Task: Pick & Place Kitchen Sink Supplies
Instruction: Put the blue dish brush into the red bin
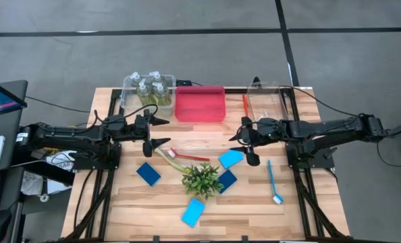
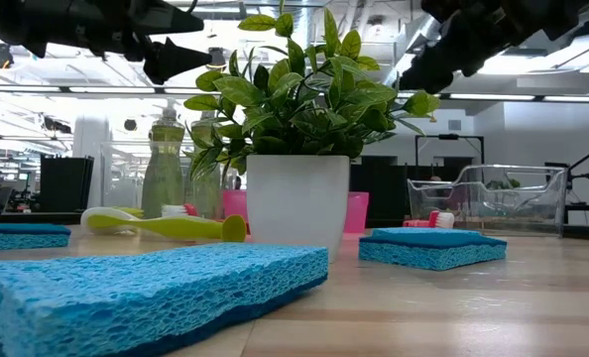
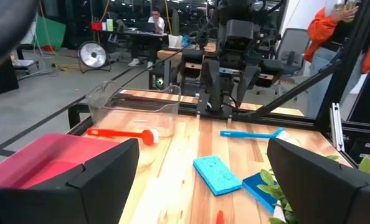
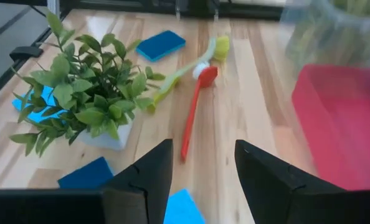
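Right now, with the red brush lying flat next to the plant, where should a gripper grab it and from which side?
Probably mid-handle, from straight above. The red brush lies flat on the table, its thin handle bare on both sides along the middle. Its head touches the yellow brush, and the plant crowds the one side, so jaws across the handle avoid both. The left gripper, open, is nearest.

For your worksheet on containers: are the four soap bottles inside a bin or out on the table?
Inside: the bottles stand together within the clear bin.
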`<state>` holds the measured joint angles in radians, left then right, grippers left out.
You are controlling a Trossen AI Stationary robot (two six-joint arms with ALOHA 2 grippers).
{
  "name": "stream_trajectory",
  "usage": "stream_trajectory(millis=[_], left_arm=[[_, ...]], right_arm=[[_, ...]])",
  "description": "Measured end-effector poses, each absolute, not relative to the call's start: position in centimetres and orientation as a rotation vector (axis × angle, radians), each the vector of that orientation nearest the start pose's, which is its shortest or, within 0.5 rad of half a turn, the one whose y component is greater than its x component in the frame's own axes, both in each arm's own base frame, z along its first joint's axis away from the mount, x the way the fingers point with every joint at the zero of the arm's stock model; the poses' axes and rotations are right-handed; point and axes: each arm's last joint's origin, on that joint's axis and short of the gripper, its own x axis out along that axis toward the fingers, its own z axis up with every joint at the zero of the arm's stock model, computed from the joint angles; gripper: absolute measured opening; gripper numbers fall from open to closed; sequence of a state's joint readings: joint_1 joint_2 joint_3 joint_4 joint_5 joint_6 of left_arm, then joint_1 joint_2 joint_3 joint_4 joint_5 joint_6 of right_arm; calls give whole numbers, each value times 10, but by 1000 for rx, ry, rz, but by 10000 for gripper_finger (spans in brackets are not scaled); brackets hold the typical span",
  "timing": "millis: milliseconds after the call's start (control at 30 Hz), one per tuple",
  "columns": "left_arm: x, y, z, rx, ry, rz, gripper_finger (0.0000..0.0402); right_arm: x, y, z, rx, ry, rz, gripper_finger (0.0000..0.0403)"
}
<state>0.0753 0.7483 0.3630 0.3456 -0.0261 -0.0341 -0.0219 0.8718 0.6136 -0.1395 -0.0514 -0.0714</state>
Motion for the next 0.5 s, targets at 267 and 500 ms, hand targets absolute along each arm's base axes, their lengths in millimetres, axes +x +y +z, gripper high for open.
stream_trajectory(millis=[267, 500], left_arm=[[172, 14, 244, -32, 27, 101, 356], [172, 14, 244, -32, 23, 101, 356]], right_arm=[[199, -3, 247, 71, 518, 3, 166], [208, -7, 221, 59, 701, -133, 166]])
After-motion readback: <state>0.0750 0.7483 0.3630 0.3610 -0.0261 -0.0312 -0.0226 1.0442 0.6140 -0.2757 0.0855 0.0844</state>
